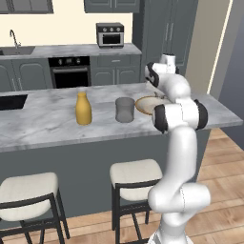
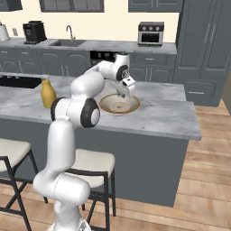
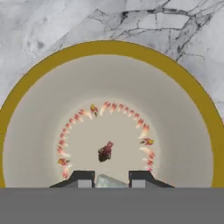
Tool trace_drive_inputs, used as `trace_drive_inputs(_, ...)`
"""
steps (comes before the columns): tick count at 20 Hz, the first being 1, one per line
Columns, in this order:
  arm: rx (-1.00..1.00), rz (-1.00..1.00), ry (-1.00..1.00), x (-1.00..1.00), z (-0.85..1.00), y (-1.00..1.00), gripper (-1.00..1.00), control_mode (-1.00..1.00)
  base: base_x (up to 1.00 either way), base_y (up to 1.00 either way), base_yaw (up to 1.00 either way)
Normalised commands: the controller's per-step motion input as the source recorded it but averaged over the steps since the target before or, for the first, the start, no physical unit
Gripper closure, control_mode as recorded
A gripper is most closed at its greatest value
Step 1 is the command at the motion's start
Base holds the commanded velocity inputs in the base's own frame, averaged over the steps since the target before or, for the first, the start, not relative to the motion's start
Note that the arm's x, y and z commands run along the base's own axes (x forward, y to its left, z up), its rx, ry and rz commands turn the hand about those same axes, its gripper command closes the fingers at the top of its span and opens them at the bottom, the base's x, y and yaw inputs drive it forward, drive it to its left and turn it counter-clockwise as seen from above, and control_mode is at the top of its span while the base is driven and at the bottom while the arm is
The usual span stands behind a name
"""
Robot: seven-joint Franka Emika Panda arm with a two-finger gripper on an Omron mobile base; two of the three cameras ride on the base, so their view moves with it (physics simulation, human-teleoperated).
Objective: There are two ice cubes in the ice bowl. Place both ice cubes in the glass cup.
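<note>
The ice bowl has a tan rim, a greyish inside and a ring of small red marks on its floor. It stands on the marble counter right of the glass cup, a grey tumbler. My gripper hangs low over the ice bowl, pointing down into it. Its two fingertips stand close on either side of one pale ice cube, touching it. I cannot make out the second ice cube. In the right base view the gripper sits just above the dish.
A yellow-orange bottle stands left of the cup on the island counter. Stools stand under the counter's near edge. A black cooktop lies at the far left of the counter.
</note>
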Motion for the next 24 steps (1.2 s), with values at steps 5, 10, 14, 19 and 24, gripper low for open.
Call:
trace_drive_inputs(5,0.06,0.0,0.0,-0.99,0.55,0.56,1.0,-1.0,0.0,0.0,0.0)
trace_drive_inputs(10,0.02,0.0,0.03,-0.88,0.5,0.69,1.0,-1.0,0.0,0.0,0.0)
trace_drive_inputs(14,0.03,0.0,0.02,-0.28,0.71,0.56,1.0,-1.0,0.0,0.0,0.0)
trace_drive_inputs(19,0.0,0.0,0.07,0.0,0.37,0.54,1.0,-1.0,0.0,0.0,0.0)
trace_drive_inputs(24,0.0,0.0,0.05,0.04,0.0,0.59,1.0,-1.0,0.0,0.0,0.0)
